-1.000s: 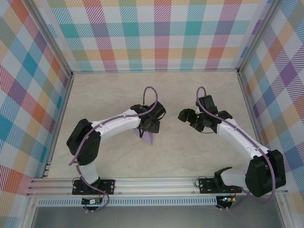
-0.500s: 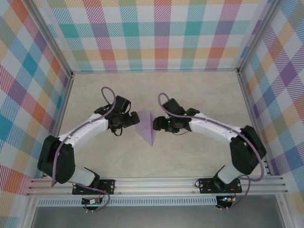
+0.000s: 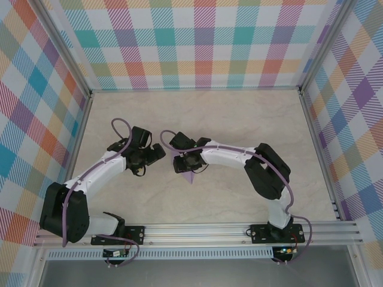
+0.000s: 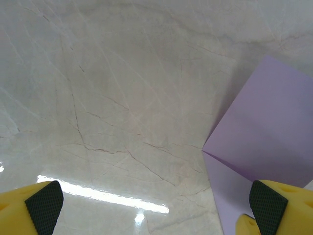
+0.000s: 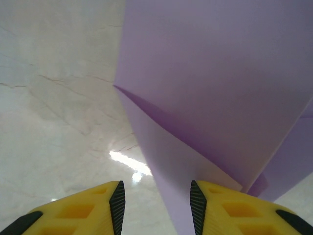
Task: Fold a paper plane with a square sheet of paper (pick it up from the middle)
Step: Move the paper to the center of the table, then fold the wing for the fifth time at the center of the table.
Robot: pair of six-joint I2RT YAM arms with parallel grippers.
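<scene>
A: Entry one, right fingers (image 5: 222, 205). Condition?

B: Partly drawn in, narrower than a second ago, with a gap left between the pads. A raised fold of the lavender paper (image 5: 210, 73) stands in that gap, against one pad and clear of the other. Not clamped, as far as I can see.

A: Entry two, left fingers (image 4: 44, 208)?

B: Released, spread to their widest, nothing between them. The paper's edge lies just beside one finger, flat on the tabletop (image 4: 122, 98).

A: Location of the paper, seen from above?

B: Middle of the tabletop, under the right wrist. Its pointed near tip pokes out toward the arm bases.

A: Changes since the last count?

B: A second ago the left wrist sat over the paper and the right arm stood well off to the right. Half a second ago the two flanked it and it lay uncovered. Now the right arm reaches across it, and the left has backed off to the left.

A: Bearing on the task?

B: Judged: the work passes from left to right, with the right set to pinch a flap for the next crease. Diagonal folds are in; the plane is unfinished.

A: Containers?

B: None to list.
</scene>
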